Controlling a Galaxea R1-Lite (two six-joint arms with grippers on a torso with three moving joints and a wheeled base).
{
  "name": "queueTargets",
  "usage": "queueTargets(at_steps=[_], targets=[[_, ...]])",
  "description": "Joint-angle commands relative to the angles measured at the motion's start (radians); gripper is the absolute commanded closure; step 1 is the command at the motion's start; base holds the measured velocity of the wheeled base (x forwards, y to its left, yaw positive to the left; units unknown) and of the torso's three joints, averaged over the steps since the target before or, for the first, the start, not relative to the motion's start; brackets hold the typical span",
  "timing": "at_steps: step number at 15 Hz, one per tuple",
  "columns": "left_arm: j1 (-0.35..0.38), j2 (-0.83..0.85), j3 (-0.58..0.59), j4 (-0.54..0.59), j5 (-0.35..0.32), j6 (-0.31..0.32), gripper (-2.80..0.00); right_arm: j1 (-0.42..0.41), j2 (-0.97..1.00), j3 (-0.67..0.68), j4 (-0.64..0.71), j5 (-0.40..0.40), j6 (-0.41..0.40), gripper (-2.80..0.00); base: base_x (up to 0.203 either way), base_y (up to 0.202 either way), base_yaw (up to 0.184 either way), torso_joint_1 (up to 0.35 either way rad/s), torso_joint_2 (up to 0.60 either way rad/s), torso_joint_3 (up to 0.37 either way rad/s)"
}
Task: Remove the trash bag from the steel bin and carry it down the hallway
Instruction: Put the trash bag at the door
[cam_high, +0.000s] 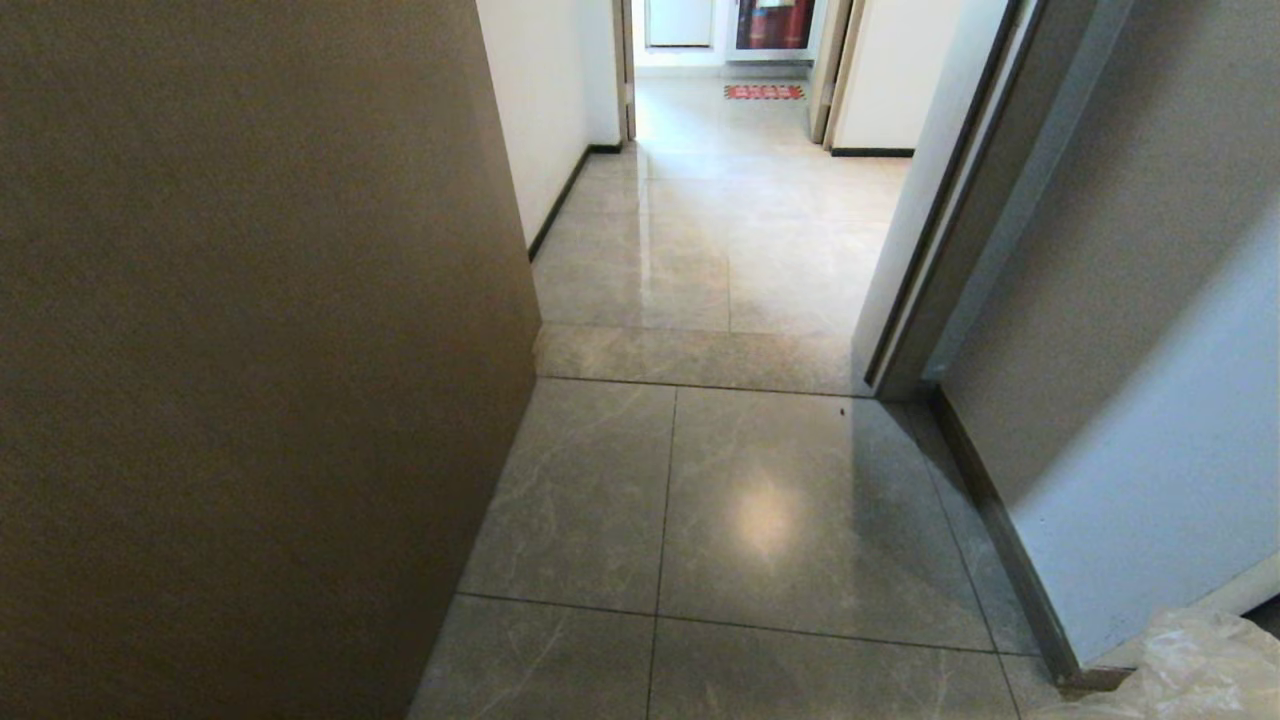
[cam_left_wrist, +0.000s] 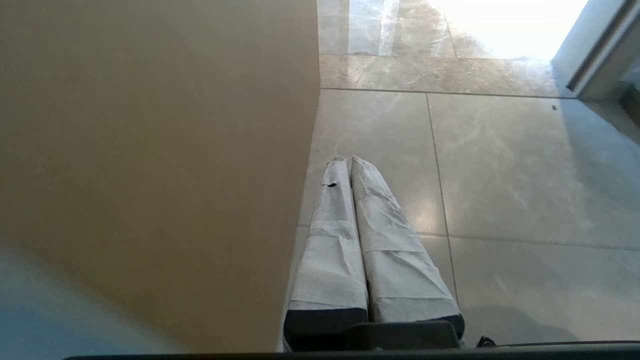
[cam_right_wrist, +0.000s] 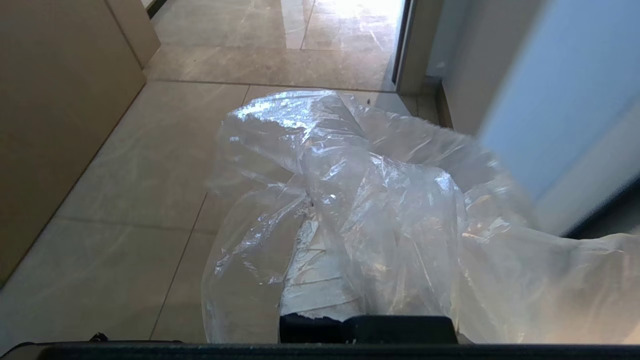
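The trash bag (cam_right_wrist: 395, 200), crinkled clear plastic, is bunched over my right gripper (cam_right_wrist: 325, 210) and hides most of its white-wrapped fingers (cam_right_wrist: 310, 285); the gripper is shut on the bag. In the head view only a corner of the trash bag (cam_high: 1190, 670) shows, at the bottom right. My left gripper (cam_left_wrist: 348, 160) hangs over the floor beside a tan panel, shut and holding nothing. The hallway (cam_high: 740, 230), with glossy grey marbled tiles, runs straight ahead. The steel bin is out of view.
A tall tan panel (cam_high: 250, 350) fills the left side, close to my left arm. On the right stand a grey wall (cam_high: 1130, 350) with a dark baseboard and a door frame (cam_high: 960, 200). A red mat (cam_high: 763, 92) lies at the passage's far end.
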Motion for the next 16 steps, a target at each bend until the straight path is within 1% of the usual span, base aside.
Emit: queueTargets(at_steps=[1, 16], targets=[[0.0, 0.0, 0.0, 0.0, 0.0, 0.0, 0.0, 0.0, 0.002, 0.002, 0.0, 0.0, 0.0, 0.0, 0.193, 0.0, 0.002, 0.006, 0.0, 0.002], [0.0, 0.0, 0.0, 0.0, 0.0, 0.0, 0.0, 0.0, 0.002, 0.002, 0.0, 0.0, 0.0, 0.0, 0.191, 0.0, 0.001, 0.004, 0.0, 0.002]])
